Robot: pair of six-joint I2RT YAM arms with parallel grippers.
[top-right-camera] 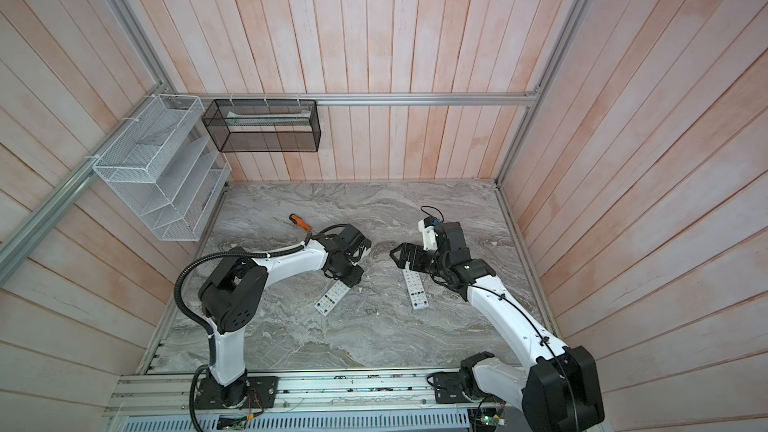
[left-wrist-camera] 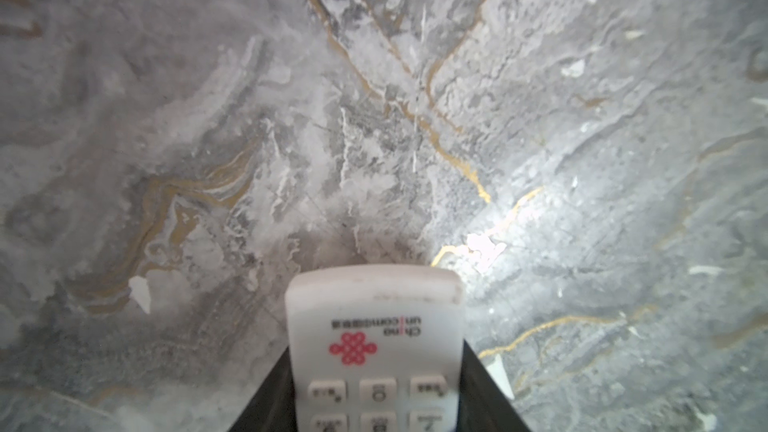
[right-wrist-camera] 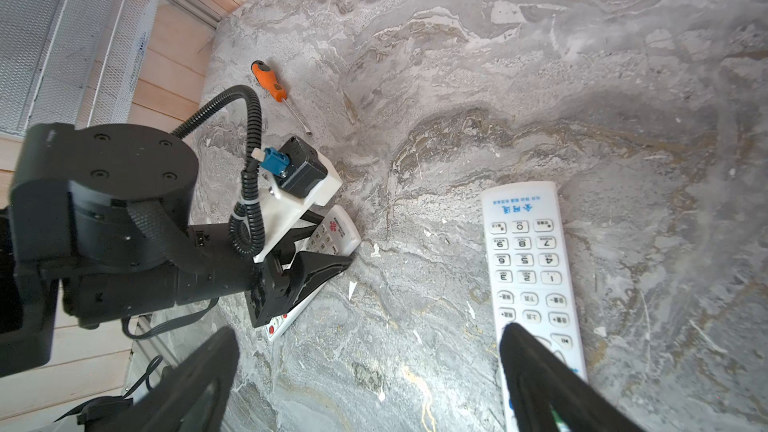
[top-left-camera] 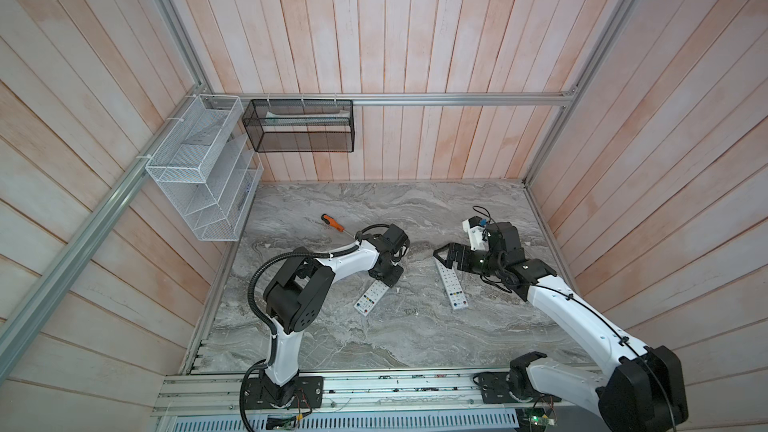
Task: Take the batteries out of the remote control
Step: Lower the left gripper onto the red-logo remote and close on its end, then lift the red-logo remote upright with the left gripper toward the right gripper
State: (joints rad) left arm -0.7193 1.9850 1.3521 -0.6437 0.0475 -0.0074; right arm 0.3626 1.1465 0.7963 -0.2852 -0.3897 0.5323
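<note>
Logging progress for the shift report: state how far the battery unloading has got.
Done: nothing; no batteries in sight, and both remotes lie buttons-up. In hand: the left gripper clamps the left remote by its sides; the right gripper hangs open over the right remote. Left: flipping them, opening them, removing batteries.

My left gripper (top-right-camera: 351, 277) sat over the far end of the left remote (top-right-camera: 331, 300); whether it actually pinched it, I couldn't tell from up there. The right gripper (top-right-camera: 398, 258), jaws spread, hung over the far end of the right remote (top-right-camera: 417, 295). A screwdriver (top-right-camera: 300, 221) lay beyond the left gripper, apart from both remotes.
</note>
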